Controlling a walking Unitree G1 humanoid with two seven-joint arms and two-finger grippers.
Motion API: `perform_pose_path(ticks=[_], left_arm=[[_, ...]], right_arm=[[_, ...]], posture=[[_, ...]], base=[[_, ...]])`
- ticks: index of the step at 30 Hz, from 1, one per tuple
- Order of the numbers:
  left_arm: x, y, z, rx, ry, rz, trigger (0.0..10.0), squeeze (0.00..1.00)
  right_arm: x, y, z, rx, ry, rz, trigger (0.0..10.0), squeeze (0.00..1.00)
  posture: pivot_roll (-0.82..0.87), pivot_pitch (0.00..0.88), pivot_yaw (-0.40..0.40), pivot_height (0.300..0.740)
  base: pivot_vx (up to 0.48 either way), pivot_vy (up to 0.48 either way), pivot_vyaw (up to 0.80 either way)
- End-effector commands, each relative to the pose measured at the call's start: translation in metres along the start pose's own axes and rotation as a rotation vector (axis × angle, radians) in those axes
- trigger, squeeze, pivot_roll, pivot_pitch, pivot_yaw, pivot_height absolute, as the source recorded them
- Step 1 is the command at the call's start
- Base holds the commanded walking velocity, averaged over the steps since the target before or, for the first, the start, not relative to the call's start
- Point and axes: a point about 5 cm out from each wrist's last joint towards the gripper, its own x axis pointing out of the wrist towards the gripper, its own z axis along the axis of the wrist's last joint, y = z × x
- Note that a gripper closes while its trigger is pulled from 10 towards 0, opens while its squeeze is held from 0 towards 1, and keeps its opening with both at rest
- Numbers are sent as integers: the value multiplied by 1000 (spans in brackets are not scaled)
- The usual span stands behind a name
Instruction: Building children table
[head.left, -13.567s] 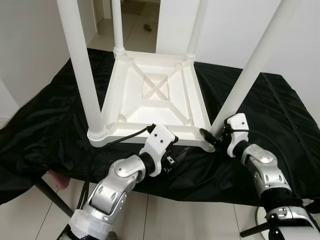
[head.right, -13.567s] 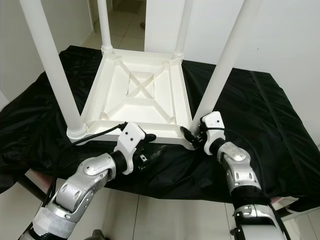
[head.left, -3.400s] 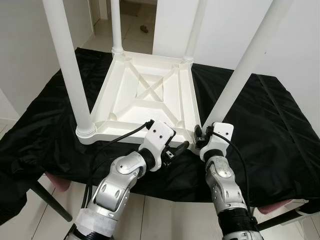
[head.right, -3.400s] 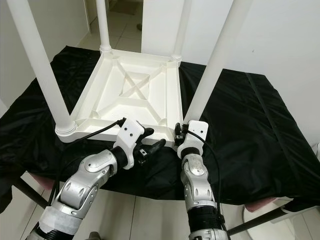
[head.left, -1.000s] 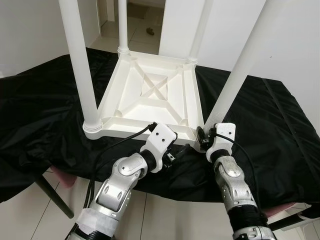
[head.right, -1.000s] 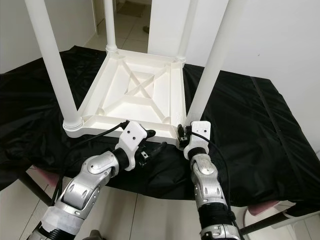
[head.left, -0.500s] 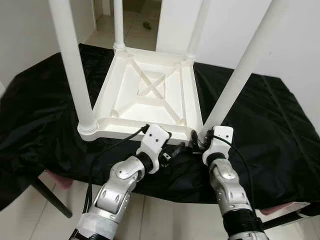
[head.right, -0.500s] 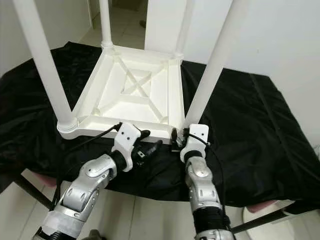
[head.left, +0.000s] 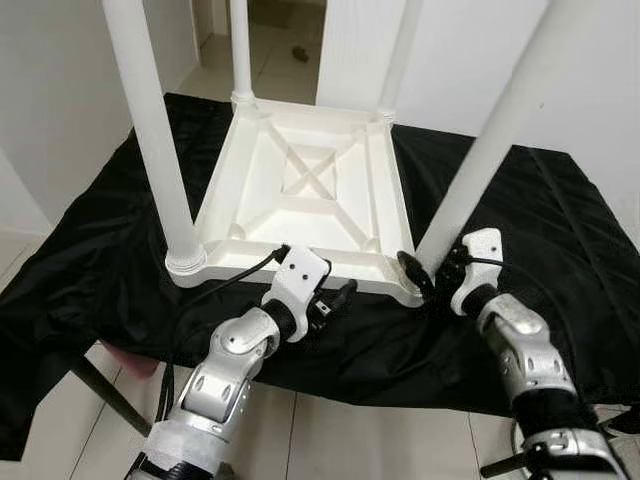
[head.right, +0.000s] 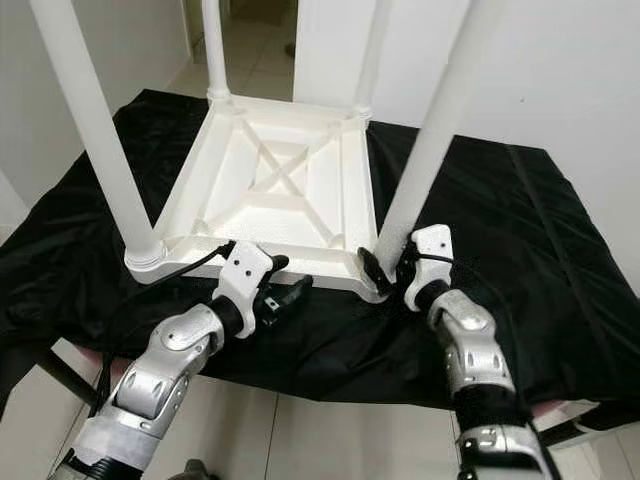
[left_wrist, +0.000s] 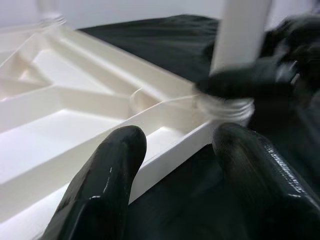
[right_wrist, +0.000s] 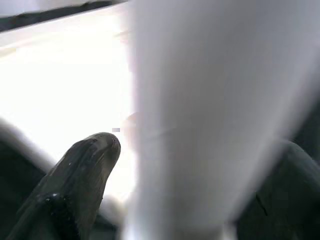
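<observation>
A white children's table (head.left: 310, 190) lies upside down on a black cloth, with its legs pointing up. The near right leg (head.left: 480, 150) rises from the front right corner. My right gripper (head.left: 428, 275) is open around this leg at its base; in the right wrist view the leg (right_wrist: 200, 110) stands between the two fingers (right_wrist: 80, 175). My left gripper (head.left: 335, 300) hangs open at the front rim (left_wrist: 165, 150) of the tabletop, a little left of that corner, holding nothing. The near left leg (head.left: 150, 130) stands at the front left corner.
The black cloth (head.left: 560, 230) drapes over the work table and hangs down at its front edge. White walls close in on the left and behind, with a doorway (head.left: 285, 30) at the back. Pale tiled floor (head.left: 330, 440) lies below the front edge.
My right forearm has swung out to the right while its gripper stays at the base of the near right leg. The left gripper is still by the front rim. The camera has shifted slightly.
</observation>
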Motion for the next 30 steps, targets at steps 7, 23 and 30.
perform_pose_path(ticks=[7, 23, 30], left_arm=[[3, 0, 1, 17, 3, -14, 10000, 0], [0, 0, 2, 16, -4, 24, 10000, 0], [2, -1, 2, 18, -1, 13, 10000, 0]], right_arm=[[2, -5, -6, -58, 61, 104, 0, 0], [-1, -5, -25, -49, 75, -180, 0, 0], [3, 1, -21, 133, -1, -506, 0, 0]], posture=[[56, 0, -45, 740], [65, 0, -60, 740], [59, 0, -64, 740]], base=[[0, 0, 0], [0, 0, 0], [0, 0, 0]])
